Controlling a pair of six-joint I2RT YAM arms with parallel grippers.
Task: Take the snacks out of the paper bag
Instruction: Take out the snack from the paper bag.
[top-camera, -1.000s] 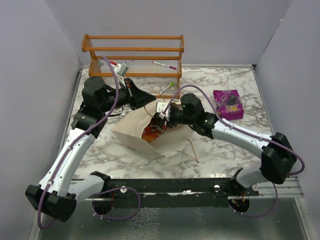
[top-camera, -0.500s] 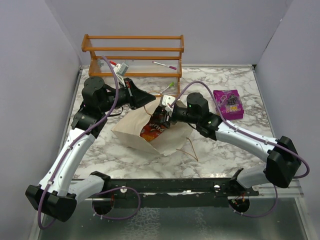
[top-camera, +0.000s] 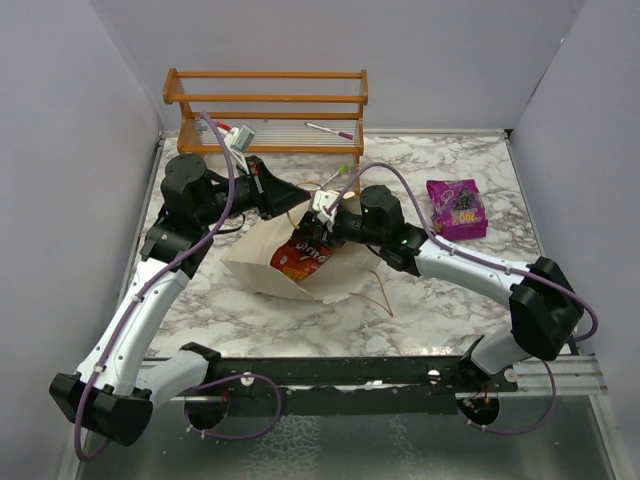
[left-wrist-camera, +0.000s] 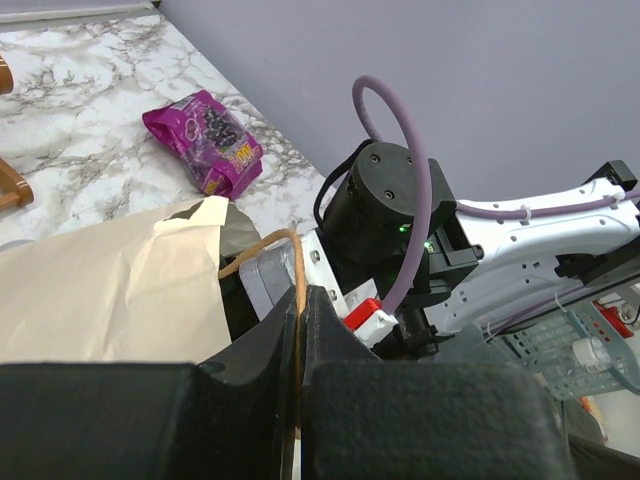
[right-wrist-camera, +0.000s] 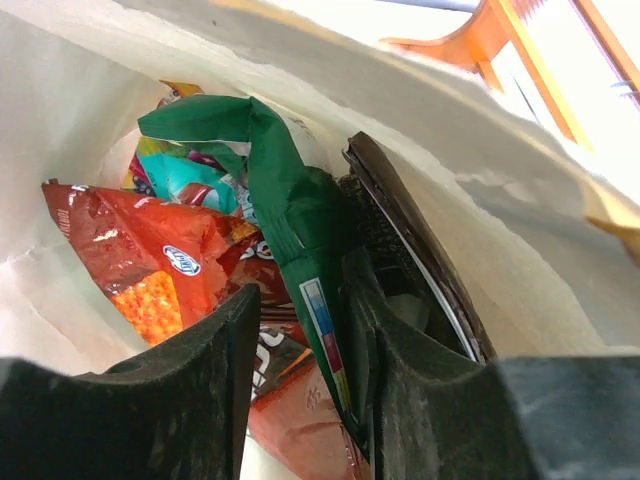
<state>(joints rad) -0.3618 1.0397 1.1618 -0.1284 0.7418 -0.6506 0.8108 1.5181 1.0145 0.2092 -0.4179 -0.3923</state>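
Note:
The paper bag (top-camera: 262, 268) lies on its side on the marble table, mouth toward my right arm. My left gripper (left-wrist-camera: 300, 300) is shut on its tan string handle (left-wrist-camera: 290, 245) and holds the upper lip up; from above the left gripper (top-camera: 298, 200) sits at the bag's top edge. My right gripper (right-wrist-camera: 300, 300) is inside the mouth, open. A green packet (right-wrist-camera: 290, 200) hangs between its fingers against the right one. Red (right-wrist-camera: 130, 250), teal (right-wrist-camera: 185, 175) and dark brown (right-wrist-camera: 400, 215) snacks lie around it. A purple packet (top-camera: 457, 207) lies on the table outside the bag.
A wooden rack (top-camera: 265, 110) with pens on it stands at the back left, just beyond the bag. The bag's other string handle (top-camera: 380, 295) trails on the marble toward the near edge. Grey walls close in both sides of the table.
The right gripper has moved left and further into the bag mouth, and the red packet shows further left. The left gripper still holds the handle in the same place.

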